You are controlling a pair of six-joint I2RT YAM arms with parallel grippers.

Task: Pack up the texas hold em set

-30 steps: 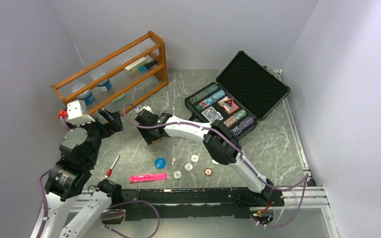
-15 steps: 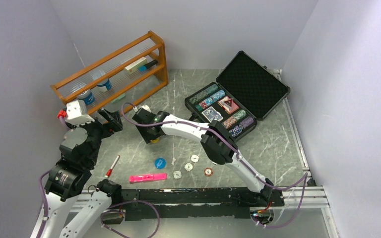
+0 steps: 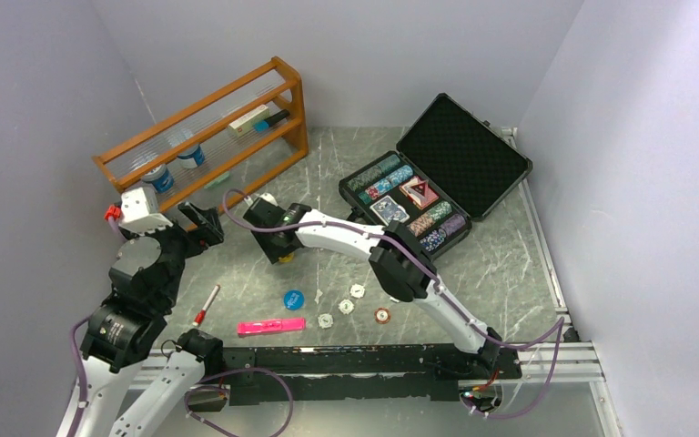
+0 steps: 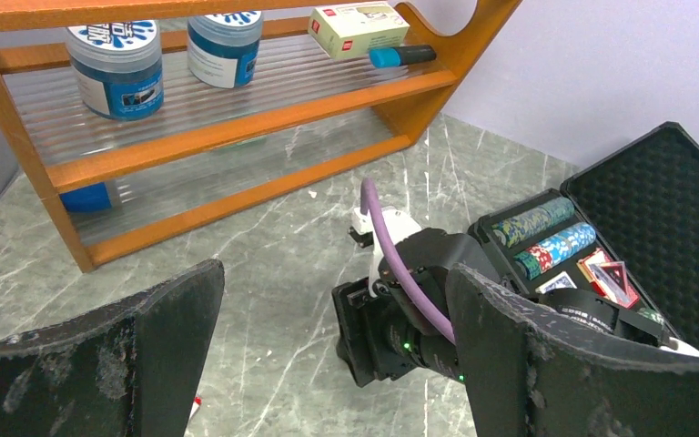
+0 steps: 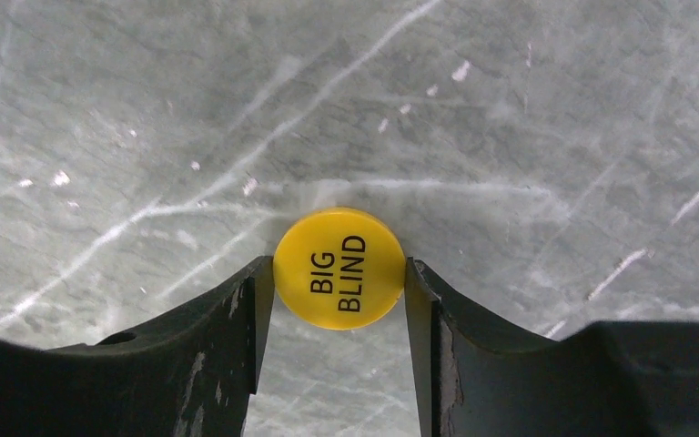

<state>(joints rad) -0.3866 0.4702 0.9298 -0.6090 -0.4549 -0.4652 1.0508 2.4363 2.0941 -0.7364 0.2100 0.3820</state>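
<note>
The yellow button (image 5: 339, 269), marked BIG BLIND, lies flat on the marble table, and my right gripper (image 5: 339, 273) is shut on it, a fingertip touching each side of its rim. From above, that gripper (image 3: 278, 248) points down left of the open black case (image 3: 473, 159), whose tray holds chip stacks (image 3: 378, 173) and card decks (image 3: 390, 209). A blue button (image 3: 293, 297), three small white discs (image 3: 346, 306) and one brown chip (image 3: 381, 315) lie loose near the front. My left gripper (image 4: 332, 282) hangs open and empty above the table, facing the right arm.
A wooden rack (image 3: 209, 127) with blue jars, a box and a marker stands at the back left. A pink marker (image 3: 271, 325) and a red-tipped pen (image 3: 206, 305) lie near the front edge. Walls close in the left, back and right sides.
My right gripper slid slightly left and its jaws narrowed until they touch the yellow button. The left arm has barely moved and stays open.
</note>
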